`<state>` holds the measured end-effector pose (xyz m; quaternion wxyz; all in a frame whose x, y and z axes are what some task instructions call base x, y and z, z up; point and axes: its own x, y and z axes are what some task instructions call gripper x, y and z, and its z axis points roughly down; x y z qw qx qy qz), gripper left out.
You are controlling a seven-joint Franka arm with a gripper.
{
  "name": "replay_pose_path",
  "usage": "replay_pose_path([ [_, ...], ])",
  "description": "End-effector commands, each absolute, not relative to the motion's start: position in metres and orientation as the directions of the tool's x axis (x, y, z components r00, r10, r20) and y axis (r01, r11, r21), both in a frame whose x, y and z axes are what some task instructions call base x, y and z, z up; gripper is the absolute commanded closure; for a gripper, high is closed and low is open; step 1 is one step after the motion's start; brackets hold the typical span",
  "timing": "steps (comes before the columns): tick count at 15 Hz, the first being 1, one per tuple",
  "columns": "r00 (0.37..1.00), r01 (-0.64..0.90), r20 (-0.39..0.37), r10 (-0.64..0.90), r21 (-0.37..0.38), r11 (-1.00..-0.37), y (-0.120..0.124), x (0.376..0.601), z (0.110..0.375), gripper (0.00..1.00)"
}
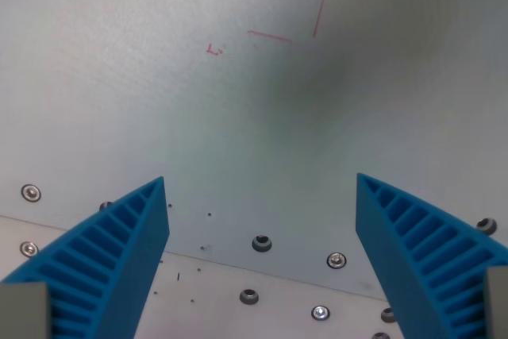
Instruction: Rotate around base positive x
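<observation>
The pincer [260, 184] hangs with its blue fingers [119, 244] wide apart, gripping nothing, bases cut off; faint red marks [290, 25] on the pale counter [119, 61] blur far off.

The 2 fingers [111, 263] rise from the bottom corners of the wrist view, 1 at the wrist view's left and 1 at the wrist view's right, well apart, with nothing between them. Below them lies the desk [159, 101]. A row of bolts [262, 243] runs across its lower part between the fingers, along a seam [270, 270] where 2 panels meet. Near the top edge, pen marks [270, 35] sit slightly right of centre.
</observation>
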<state>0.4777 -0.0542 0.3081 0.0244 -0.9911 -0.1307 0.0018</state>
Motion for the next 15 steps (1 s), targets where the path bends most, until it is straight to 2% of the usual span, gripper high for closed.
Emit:
replay_pose_path([
  [1,0.961,0.275,0.051,0.27,-0.216,-0.937,-0.0595,0.4774,0.3103,0.0],
  [15,0.962,0.273,0.091,0.258,-0.366,-0.89,-0.0595,0.4774,0.3103,0.0],
])
